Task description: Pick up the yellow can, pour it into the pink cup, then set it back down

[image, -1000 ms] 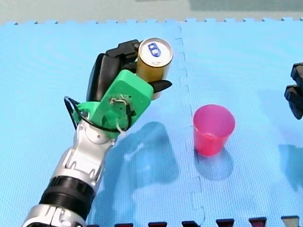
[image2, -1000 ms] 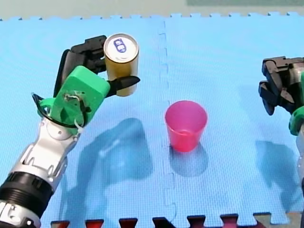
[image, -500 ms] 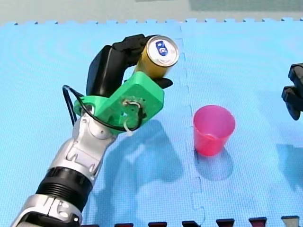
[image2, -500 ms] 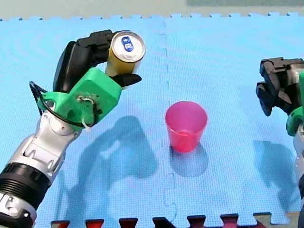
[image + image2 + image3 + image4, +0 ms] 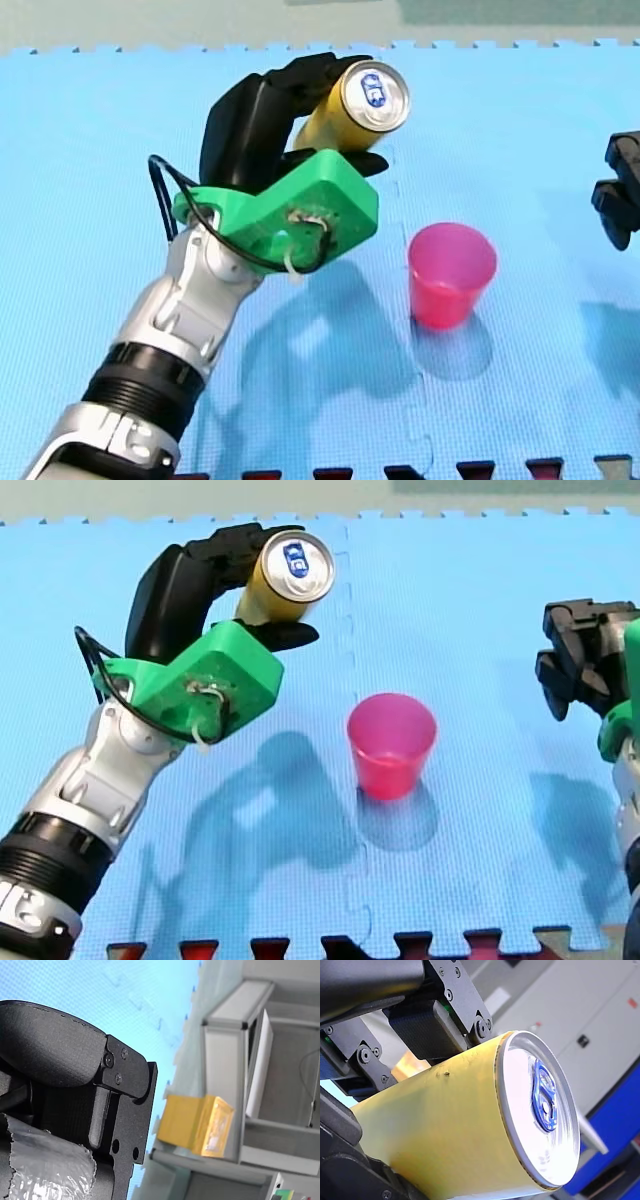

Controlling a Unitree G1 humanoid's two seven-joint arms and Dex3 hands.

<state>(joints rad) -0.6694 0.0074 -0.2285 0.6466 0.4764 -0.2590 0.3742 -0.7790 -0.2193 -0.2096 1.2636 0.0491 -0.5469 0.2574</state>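
My left hand (image 5: 300, 110) is shut on the yellow can (image 5: 352, 112), held high above the blue mat and tilted with its silver top toward the right. The second wrist view shows the same can (image 5: 445, 1125) close up between black fingers (image 5: 420, 1025). The pink cup (image 5: 450, 274) stands upright on the mat, lower and to the right of the can, apart from it. My right hand (image 5: 580, 665) hangs at the right edge, away from the cup, holding nothing, its fingers spread open.
The blue foam mat (image 5: 520, 130) covers the whole surface, with a seam (image 5: 350, 590) running front to back just left of the cup. The first wrist view shows a yellow box (image 5: 197, 1125) on grey shelving beyond the mat edge.
My left hand has lifted the can higher and carried it right toward the cup, tilting its top further over. The right hand has barely shifted.
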